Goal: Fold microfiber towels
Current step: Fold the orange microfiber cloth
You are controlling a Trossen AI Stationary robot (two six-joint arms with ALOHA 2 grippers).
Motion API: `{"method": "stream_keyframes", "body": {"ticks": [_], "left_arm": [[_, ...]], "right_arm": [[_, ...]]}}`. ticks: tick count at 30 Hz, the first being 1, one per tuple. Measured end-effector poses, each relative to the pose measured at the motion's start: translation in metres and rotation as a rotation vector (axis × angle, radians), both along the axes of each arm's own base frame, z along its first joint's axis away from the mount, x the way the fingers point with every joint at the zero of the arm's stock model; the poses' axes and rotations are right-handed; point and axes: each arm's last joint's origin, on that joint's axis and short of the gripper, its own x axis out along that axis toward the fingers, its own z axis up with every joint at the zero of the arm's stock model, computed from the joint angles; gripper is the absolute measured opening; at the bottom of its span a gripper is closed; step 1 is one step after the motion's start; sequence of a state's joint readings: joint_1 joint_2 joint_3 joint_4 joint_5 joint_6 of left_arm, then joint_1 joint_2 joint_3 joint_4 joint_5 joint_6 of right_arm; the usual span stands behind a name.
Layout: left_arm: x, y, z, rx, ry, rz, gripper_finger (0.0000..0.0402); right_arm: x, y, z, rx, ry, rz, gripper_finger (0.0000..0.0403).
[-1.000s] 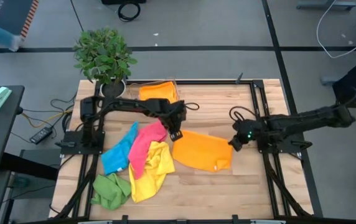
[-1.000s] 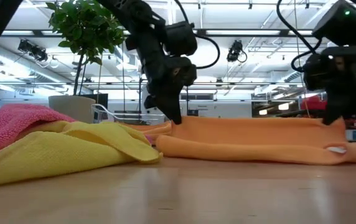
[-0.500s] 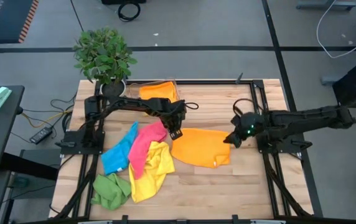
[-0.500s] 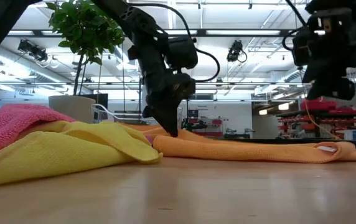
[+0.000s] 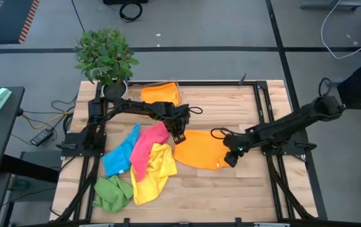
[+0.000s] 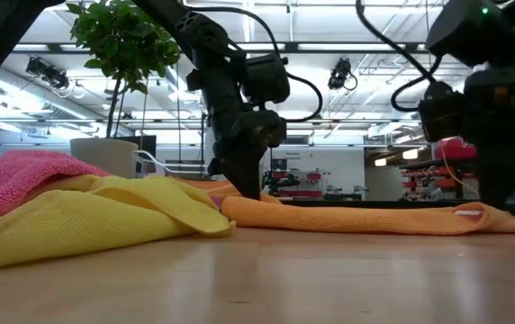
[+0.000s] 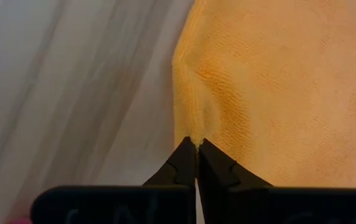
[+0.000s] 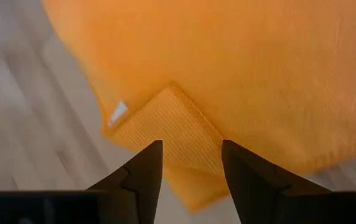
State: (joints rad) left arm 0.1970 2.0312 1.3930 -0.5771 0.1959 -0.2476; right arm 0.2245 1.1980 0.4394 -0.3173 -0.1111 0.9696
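Observation:
An orange microfiber towel point(image 5: 202, 149) lies spread on the wooden table. My left gripper point(image 5: 178, 137) is shut on its left edge. My right gripper point(image 5: 231, 157) hovers open over the towel's near right corner point(image 8: 172, 127). That corner is turned over beside a white tag point(image 8: 117, 113), and a finger stands on either side of it without touching. Pink point(image 5: 149, 142), blue point(image 5: 120, 156), yellow point(image 5: 154, 171) and green point(image 5: 112, 193) towels lie heaped at the near left. Another orange towel point(image 5: 158, 93) lies folded at the far edge. My left gripper pinches the orange towel's left edge point(image 7: 193, 134) between its two fingertips. The fingers come from above, slanting down. The cloth puckers into a small ridge at the tips, and the rest of the towel lies flat on the table.
A potted plant point(image 5: 105, 53) stands at the far left corner. Dark frame rails point(image 5: 260, 101) run along the table's sides. Bare wood point(image 5: 231, 189) shows along the near right part of the table.
My right gripper has let go of the towel's right end and opened. It rose, then swung toward the near edge and down over the near right corner. The towel's right end, held raised before, now lies flat.

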Motion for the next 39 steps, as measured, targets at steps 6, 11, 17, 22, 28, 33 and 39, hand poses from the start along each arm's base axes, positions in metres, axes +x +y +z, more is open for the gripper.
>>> {"method": "stream_keyframes", "body": {"ticks": [6, 11, 17, 22, 28, 33, 39], "left_arm": [[0.0, 0.0, 0.0, -0.001, -0.004, 0.003, 0.0014], [0.001, 0.0, 0.001, -0.002, -0.011, 0.01, 0.001], [0.001, 0.0, 0.001, -0.005, -0.012, 0.018, 0.001], [0.001, 0.0, 0.001, -0.009, -0.012, 0.027, 0.0014], [0.001, 0.0, 0.0, -0.01, -0.007, 0.027, 0.0008], [0.001, 0.0, 0.001, -0.009, -0.01, 0.027, 0.0017], [0.002, 0.0, 0.001, -0.007, -0.023, 0.027, 0.0007]], "right_arm": [[0.01, 0.001, 0.017, -0.06, -0.076, 0.06, 0.0177], [0.012, -0.003, 0.009, -0.087, -0.036, 0.065, 0.0178], [0.017, 0.003, -0.003, 0.007, 0.006, 0.157, 0.0176], [0.015, 0.01, 0.002, 0.063, -0.014, 0.213, 0.0171], [0.006, 0.014, 0.01, 0.089, -0.01, 0.258, 0.017], [0.006, 0.012, 0.015, 0.01, -0.067, 0.237, 0.017], [0.012, 0.008, 0.022, -0.112, -0.169, 0.162, 0.017]]}}
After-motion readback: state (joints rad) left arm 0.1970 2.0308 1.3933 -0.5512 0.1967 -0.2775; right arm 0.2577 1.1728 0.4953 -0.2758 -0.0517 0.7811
